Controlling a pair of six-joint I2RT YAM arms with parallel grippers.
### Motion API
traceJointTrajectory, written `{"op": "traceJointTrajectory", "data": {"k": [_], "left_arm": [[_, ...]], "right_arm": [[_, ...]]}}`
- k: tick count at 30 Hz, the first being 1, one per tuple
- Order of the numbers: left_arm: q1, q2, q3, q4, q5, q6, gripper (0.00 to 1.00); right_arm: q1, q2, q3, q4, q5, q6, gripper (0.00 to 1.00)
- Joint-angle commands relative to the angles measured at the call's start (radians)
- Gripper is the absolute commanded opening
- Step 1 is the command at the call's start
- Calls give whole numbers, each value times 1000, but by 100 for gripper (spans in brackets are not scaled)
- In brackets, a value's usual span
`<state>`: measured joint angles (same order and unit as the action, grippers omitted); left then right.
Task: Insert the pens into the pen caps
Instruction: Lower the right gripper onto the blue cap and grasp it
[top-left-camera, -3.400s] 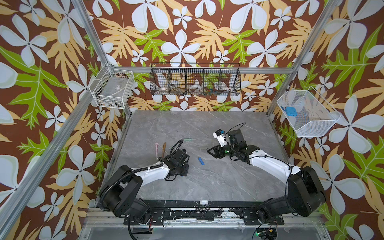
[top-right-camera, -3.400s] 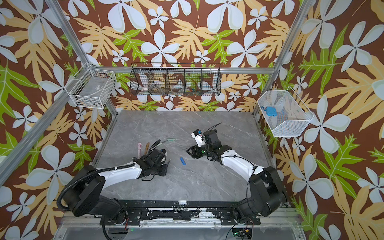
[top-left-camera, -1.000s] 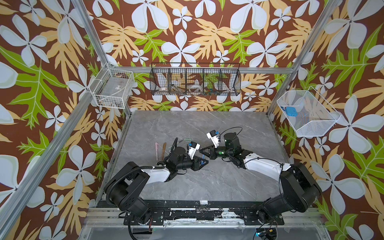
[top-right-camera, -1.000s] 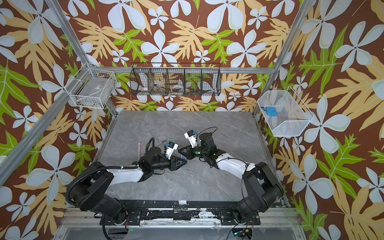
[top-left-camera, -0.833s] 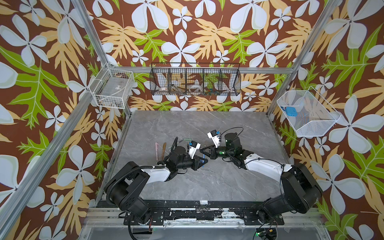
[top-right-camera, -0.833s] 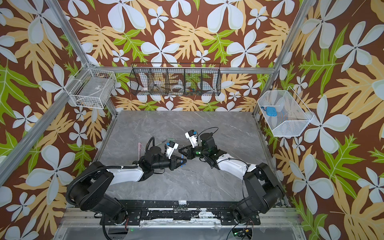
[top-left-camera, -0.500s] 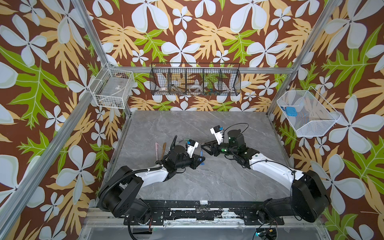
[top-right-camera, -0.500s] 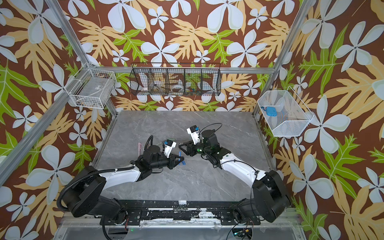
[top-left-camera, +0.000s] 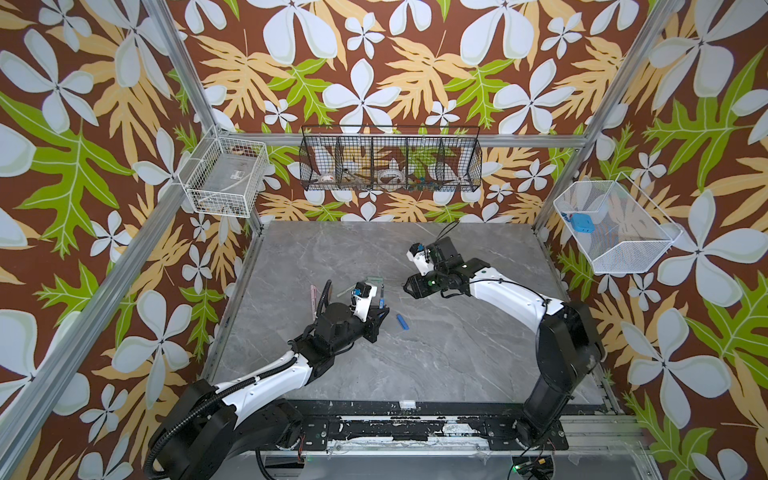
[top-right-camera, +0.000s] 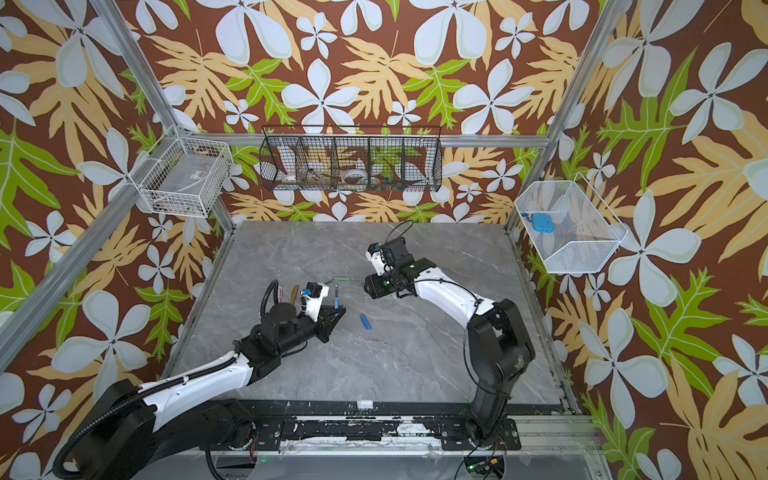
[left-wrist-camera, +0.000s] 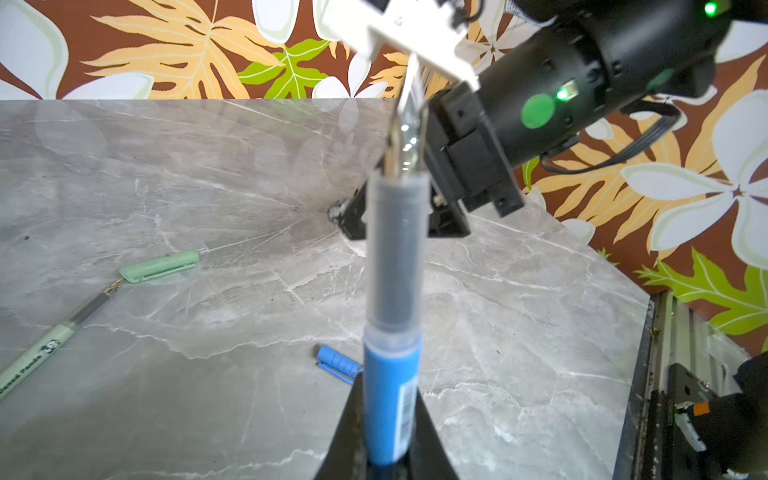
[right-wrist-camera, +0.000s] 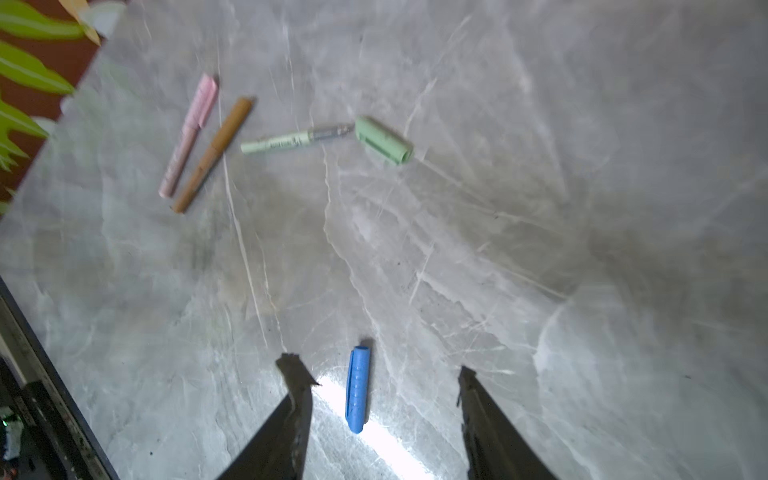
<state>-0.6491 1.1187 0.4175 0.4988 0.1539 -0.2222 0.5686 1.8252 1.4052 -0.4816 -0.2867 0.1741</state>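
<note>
Capping blue pen (left-wrist-camera: 392, 374): left gripper (left-wrist-camera: 386, 395) pinches it, nib (left-wrist-camera: 409, 124) raised. The right gripper (right-wrist-camera: 378, 370) is spread, facing blue cap (right-wrist-camera: 358, 388) lying on table (right-wrist-camera: 540, 208). Next, by my reading: grasp cap, align its mouth with nib.

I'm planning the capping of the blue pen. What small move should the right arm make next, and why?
Probably lower the right gripper onto the blue cap and close on it. Its jaws stand open and, in the right wrist view, frame the cap lying loose on the table, while the left gripper holds the blue pen, tip bare.
</note>
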Motion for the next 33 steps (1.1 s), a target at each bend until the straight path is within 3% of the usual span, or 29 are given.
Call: {"op": "traceJointTrajectory", "data": {"k": [1,6,11,33], "left_arm": [[-1,-17,-40,103,14,31,0],[-1,-19,-33,80,40,32,0],[-1,-14,-31,77,39,28,0],[-1,-3,-19,46,29,36,0]], "right_arm": [[33,69,44,-126,1,-28,57],[58,146,49,-119,-10,0,57],[96,207,91,-189,48,-16,58],[165,233,45,-143,-137,-37,57]]}}
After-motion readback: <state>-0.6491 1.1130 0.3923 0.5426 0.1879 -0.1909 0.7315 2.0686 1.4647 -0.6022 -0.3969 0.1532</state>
